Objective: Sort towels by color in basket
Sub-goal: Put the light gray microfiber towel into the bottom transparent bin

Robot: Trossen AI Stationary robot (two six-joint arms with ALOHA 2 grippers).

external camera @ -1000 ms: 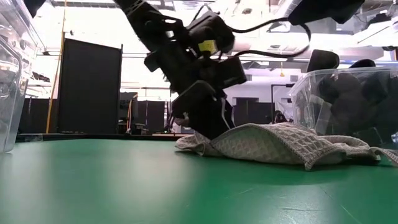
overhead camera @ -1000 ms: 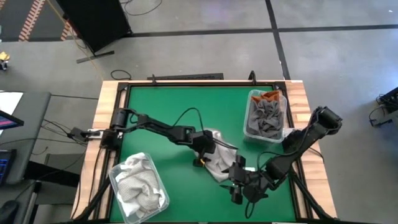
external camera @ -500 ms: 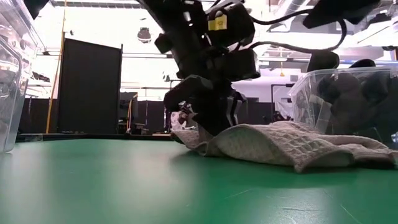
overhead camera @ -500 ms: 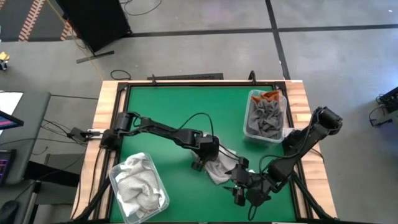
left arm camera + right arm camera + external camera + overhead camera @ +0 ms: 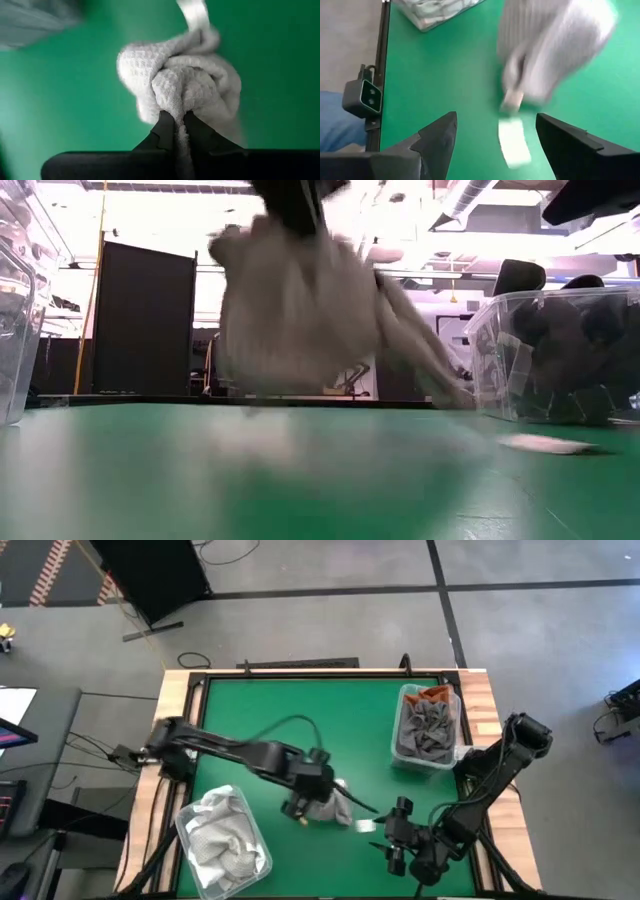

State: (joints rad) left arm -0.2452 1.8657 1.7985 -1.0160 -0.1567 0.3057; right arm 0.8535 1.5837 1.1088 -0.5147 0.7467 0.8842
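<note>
While the left gripper (image 5: 179, 131) pinched a fold of a pale, waffle-textured towel (image 5: 185, 80), the bunched cloth hung clear above the green table (image 5: 260, 720). Nearby, the right gripper (image 5: 492, 137) waited with fingers spread wide, beside 2 clear plastic bins (image 5: 428, 730).

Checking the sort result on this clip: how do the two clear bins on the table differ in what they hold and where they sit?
The bin near the left arm holds only white and pale towels; the bin at the right edge holds dark grey towels with a rust-orange one at its far end. The left bin sits skewed at the near left corner; the right bin lies roughly square to the table edge. Both are clear plastic and hold towels.
</note>
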